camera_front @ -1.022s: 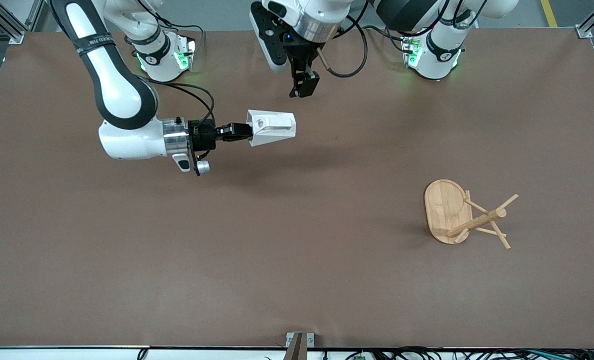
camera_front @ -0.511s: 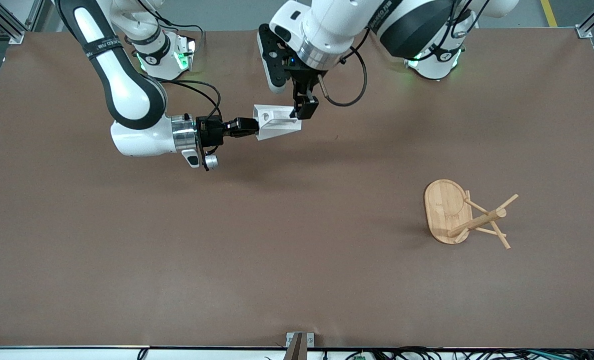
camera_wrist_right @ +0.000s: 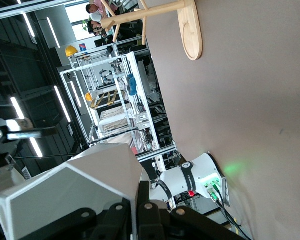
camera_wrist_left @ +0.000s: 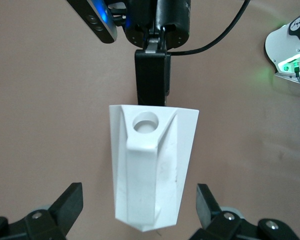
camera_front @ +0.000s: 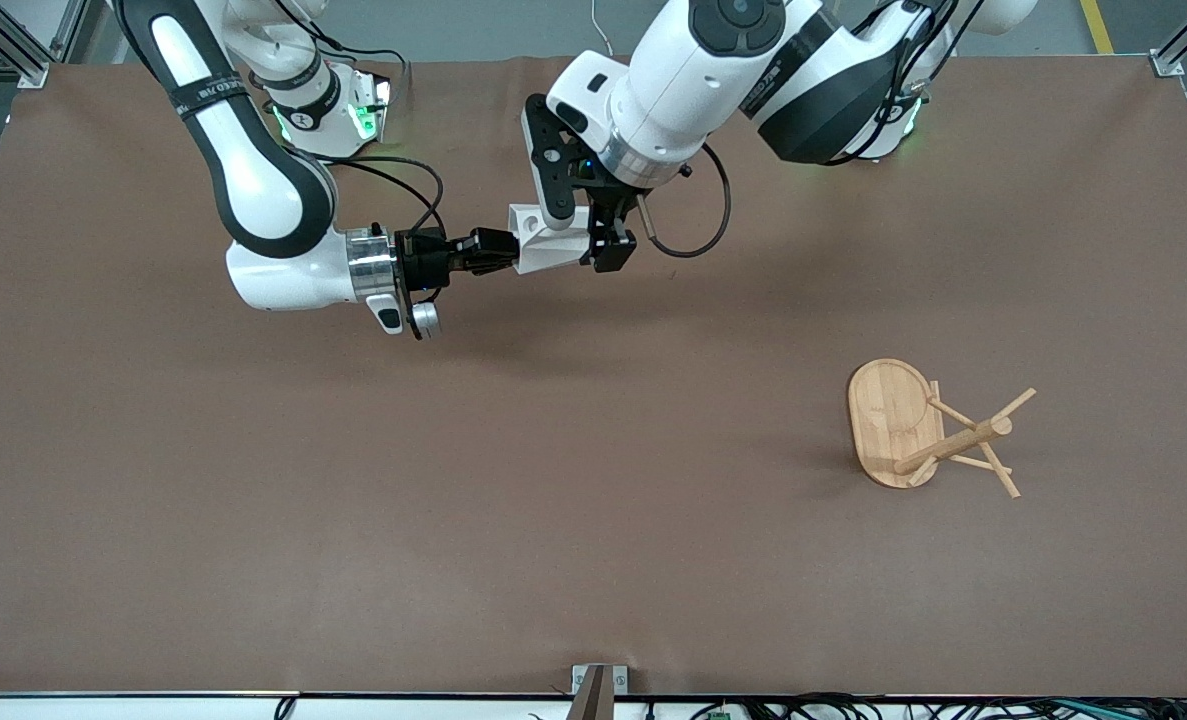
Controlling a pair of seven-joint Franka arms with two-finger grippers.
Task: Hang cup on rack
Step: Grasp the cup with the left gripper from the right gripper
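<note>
R gripper (camera_front: 493, 252) is up over the table (camera_front: 253, 520), well apart from the rack (camera_front: 928, 430) and toward the R arm's end of the table from it. Its fingers are clenched on the wide rim end of the cup (camera_front: 550, 240), holding it sideways in the air w/ the handle side up; the round hole in the handle shows in front view and clearly in L wrist view, cup (camera_wrist_left: 152, 167). In R wrist view the cup (camera_wrist_right: 70, 192) fills the near corner above the fingers (camera_wrist_right: 145, 217).

L gripper (camera_front: 578, 245) reaches in from the L arm's base and sits at the cup's narrow base end, also well apart from the rack and more toward the R arm's end than the rack. Its jaws are spread, one finger each side of the cup body, w/ a gap showing btw each fingertip (camera_wrist_left: 70, 202) and the cup wall in L wrist view — not gripping. R gripper (camera_wrist_left: 152, 82) shows there too, pinching the cup's rim.

Rack stands upright on its oval base, toward the L arm's end and nearer the front camera than the cup; pegs bare. It also appears in R wrist view, rack (camera_wrist_right: 190, 30).
</note>
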